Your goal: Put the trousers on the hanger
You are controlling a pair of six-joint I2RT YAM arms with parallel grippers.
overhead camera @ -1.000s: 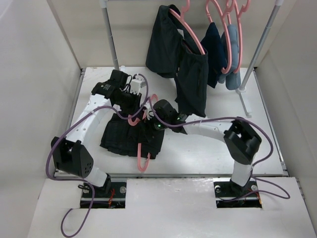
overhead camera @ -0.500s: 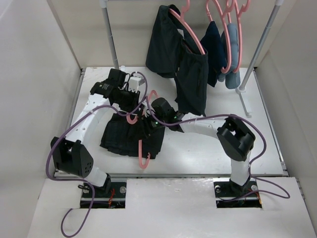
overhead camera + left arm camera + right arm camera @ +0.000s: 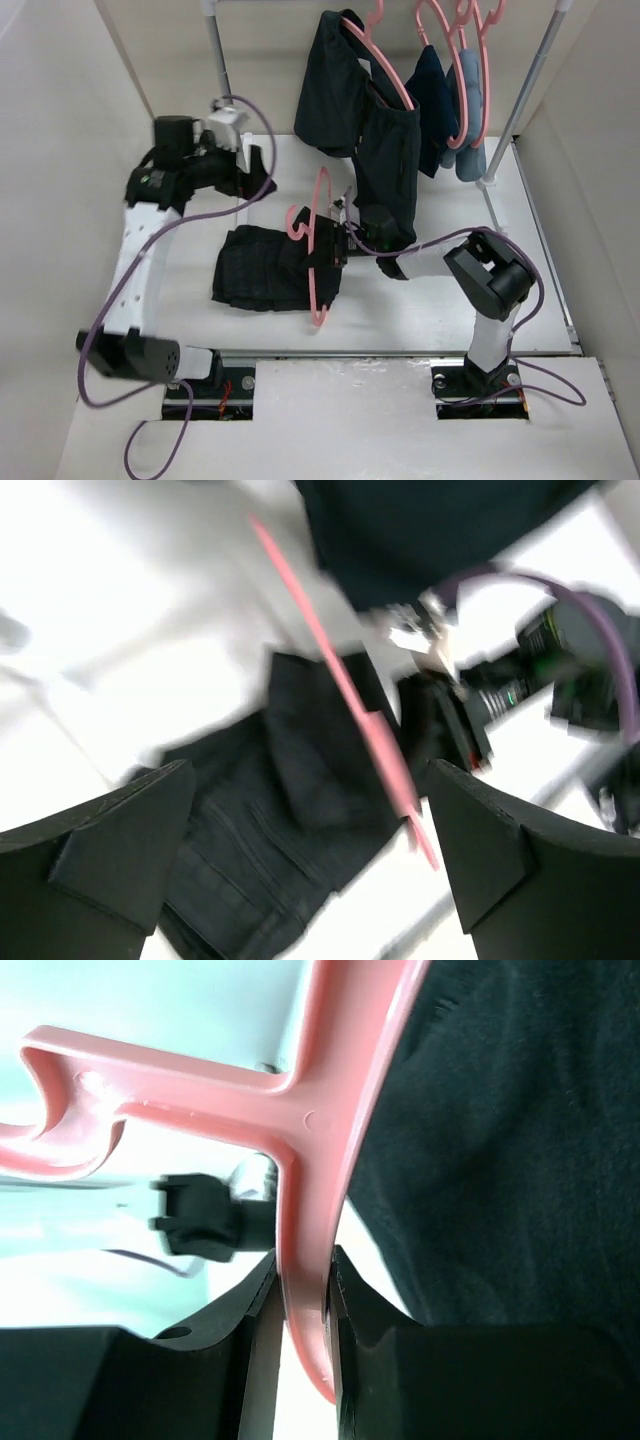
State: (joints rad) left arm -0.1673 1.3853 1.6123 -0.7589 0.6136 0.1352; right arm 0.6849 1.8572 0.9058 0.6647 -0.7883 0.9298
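The black trousers lie folded on the table, also filling the lower left wrist view. A pink hanger stands on edge over their right end. My right gripper is shut on it, and in the right wrist view the fingers pinch the hanger's bar just below its hook. My left gripper is raised a little left of centre, away from both. It is open, with its fingers wide apart and nothing between them. The hanger crosses that view as a blurred pink bar.
A clothes rail at the back carries two black garments and small blue ones on pink hangers. Its posts stand at the back left and right. White walls close in the table.
My left gripper has opened, let go of the hanger and swung up and back, slightly to the left. My right gripper has closed on the hanger and tipped it up on edge, slightly rightwards.
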